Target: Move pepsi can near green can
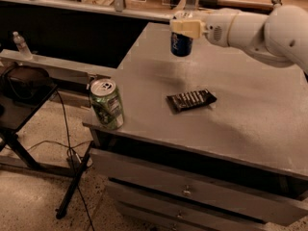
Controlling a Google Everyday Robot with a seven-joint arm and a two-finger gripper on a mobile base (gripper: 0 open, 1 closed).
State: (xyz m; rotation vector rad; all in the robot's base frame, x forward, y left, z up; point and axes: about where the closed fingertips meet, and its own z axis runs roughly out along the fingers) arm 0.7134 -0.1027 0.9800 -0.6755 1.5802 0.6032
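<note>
One hand [182, 29] grips the upright pepsi can [181, 46] by its top, green can [107, 104] upright well apart.

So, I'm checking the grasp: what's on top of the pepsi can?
The gripper sits over the pepsi can, closed around its upper part. It hides the can's top, so the lid cannot be seen; only the blue body shows below.

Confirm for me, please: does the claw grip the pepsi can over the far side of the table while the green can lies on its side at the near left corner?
Not quite: the camera view shows the green can standing upright at that corner, not lying down. The claw does grip the pepsi can over the far side of the table.
</note>
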